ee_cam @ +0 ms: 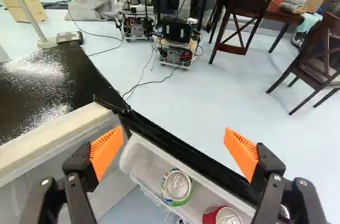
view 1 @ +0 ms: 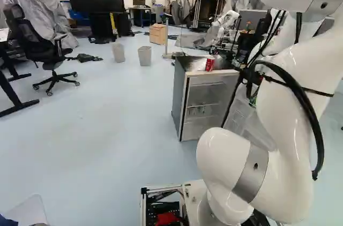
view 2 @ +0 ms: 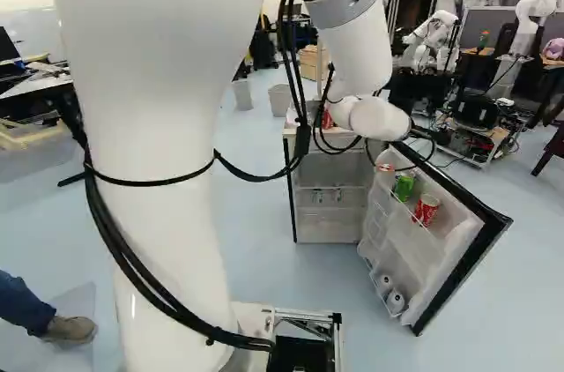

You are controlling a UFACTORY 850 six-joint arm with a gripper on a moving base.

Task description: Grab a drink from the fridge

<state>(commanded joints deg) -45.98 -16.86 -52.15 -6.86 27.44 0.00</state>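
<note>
In the wrist view my gripper (ee_cam: 173, 153) stands open, its orange pads wide apart with nothing held. Ahead of it and below lie the small fridge's open door (view 2: 451, 229) and its white inner shelf. A green-and-white can (ee_cam: 177, 187) stands in that shelf, seen between the fingers, and a red can (ee_cam: 222, 216) is nearer the finger with the door's outer edge. The right base view shows the green can (view 2: 404, 185) and red can (view 2: 426, 209) in the door. The fridge (view 1: 180, 103) also holds small items inside. Both base views hide the gripper's fingers.
Another red can (view 1: 209, 63) stands on the fridge's top (ee_cam: 37, 83). Beyond the door are another robot (ee_cam: 178, 35) and wooden chairs (ee_cam: 241, 6). Two bins (view 1: 144, 55) and an office chair (view 1: 43, 44) stand farther off.
</note>
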